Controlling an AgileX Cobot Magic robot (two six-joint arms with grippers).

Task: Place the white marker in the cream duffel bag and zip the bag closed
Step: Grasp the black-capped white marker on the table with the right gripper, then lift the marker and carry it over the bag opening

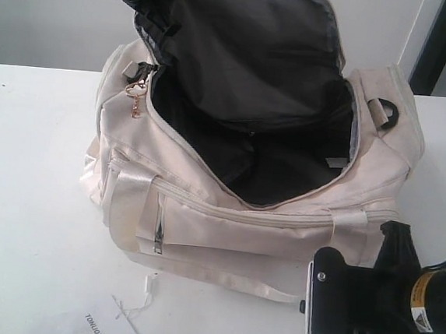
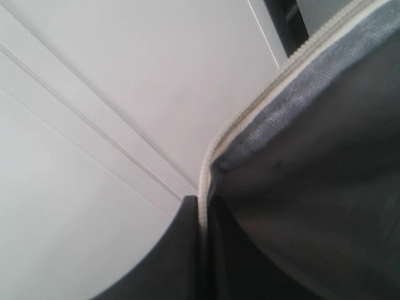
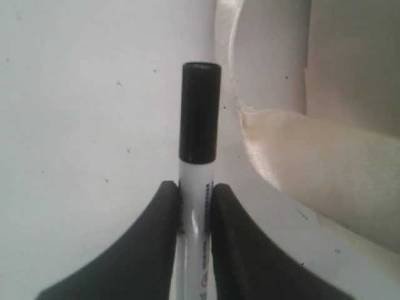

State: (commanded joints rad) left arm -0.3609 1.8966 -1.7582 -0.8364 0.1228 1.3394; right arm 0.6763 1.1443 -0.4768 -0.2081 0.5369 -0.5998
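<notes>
Bag: the cream duffel bag sits mid-table, top zipper undone, mouth gaping wide.
Inside: shows black lining, with folds sagging toward the floor of the bag.
Flap: stands raised at 12 o'clock of the mouth, with a dark arm reaching in from 11 o'clock.
Left gripper: clamped on the flap's zipper edge; only one dark finger seen, pressed against the teeth.
Marker: the white marker sits outside the bag, black cap pointing away from the wrist, above white table.
Right gripper: jaws pinched on the marker's barrel, at 5 o'clock of the bag, just beside its front wall.
Zipper pull: gold ring pull hangs at 10 o'clock of the mouth.
In the way: shiny strap handle lies close beside the marker's cap.
Nearby: paper hang tag on string at 7 o'clock of the bag.
Open room: wide stretch of table at 9 o'clock; narrower strip at 3 o'clock.
Edges: far table edge runs behind the bag, against a pale wall.
</notes>
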